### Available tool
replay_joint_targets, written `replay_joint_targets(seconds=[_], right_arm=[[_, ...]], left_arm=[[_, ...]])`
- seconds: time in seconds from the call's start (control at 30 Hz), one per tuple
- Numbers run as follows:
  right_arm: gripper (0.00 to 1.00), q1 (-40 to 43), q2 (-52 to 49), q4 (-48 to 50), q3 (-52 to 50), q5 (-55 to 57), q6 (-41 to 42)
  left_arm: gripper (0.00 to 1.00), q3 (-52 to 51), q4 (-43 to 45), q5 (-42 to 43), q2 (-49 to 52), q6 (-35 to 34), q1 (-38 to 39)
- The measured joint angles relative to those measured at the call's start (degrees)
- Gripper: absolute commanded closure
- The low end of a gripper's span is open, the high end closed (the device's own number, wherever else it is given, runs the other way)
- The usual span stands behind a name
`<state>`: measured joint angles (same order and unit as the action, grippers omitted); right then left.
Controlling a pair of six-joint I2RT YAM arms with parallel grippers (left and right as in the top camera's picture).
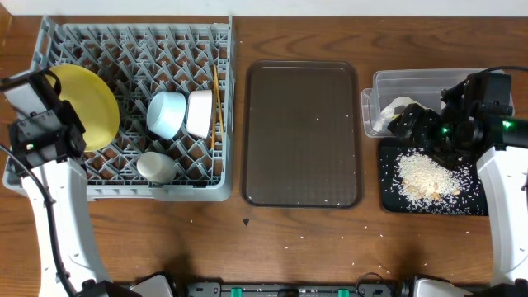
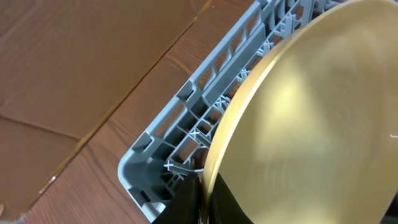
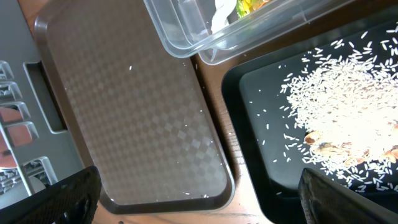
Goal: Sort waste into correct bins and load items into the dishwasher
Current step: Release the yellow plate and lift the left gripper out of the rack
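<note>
My left gripper is shut on the rim of the yellow plate, which stands tilted at the left end of the grey dish rack. The light blue bowl, white bowl, cream cup and chopsticks sit in the rack. My right gripper is open and empty above the left edge of the black tray. Rice grains lie in the black tray. The clear tub holds the white paper and the wrapper.
The dark brown serving tray lies between the rack and the bins, with a few stray grains on it. A few grains also lie on the wooden table near its front edge.
</note>
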<state>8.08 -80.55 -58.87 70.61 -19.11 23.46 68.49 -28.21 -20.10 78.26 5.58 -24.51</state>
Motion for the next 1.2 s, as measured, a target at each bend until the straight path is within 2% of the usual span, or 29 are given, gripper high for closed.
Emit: replay_joint_targets(seconds=[0.27,0.43,0.6,0.73,0.77,0.8,1.03,1.2], right_arm=[[0.01,0.0,0.0,0.2,0.0,0.0,0.0],[0.01,0.0,0.0,0.3,0.0,0.0,0.0],[0.01,0.0,0.0,0.3,0.0,0.0,0.0],[0.01,0.0,0.0,0.3,0.0,0.0,0.0],[0.01,0.0,0.0,0.3,0.0,0.0,0.0],[0.01,0.0,0.0,0.3,0.0,0.0,0.0],[0.01,0.0,0.0,0.4,0.0,0.0,0.0],[0.01,0.0,0.0,0.7,0.0,0.0,0.0]], left_arm=[[0.93,0.0,0.6,-0.5,4.2,2.6,0.3],[0.92,0.0,1.3,-2.4,7.3,3.5,3.4],[0.83,0.0,2.0,-5.7,7.7,3.9,7.5],[0.52,0.0,2.4,-6.1,8.2,4.3,10.6],[0.31,0.0,2.5,-6.2,8.2,4.3,11.2],[0.2,0.0,2.5,-6.3,8.2,4.1,12.0],[0.15,0.0,1.6,-6.4,7.4,1.4,16.7],[0.14,0.0,-4.0,-4.6,-1.6,-3.3,17.8]])
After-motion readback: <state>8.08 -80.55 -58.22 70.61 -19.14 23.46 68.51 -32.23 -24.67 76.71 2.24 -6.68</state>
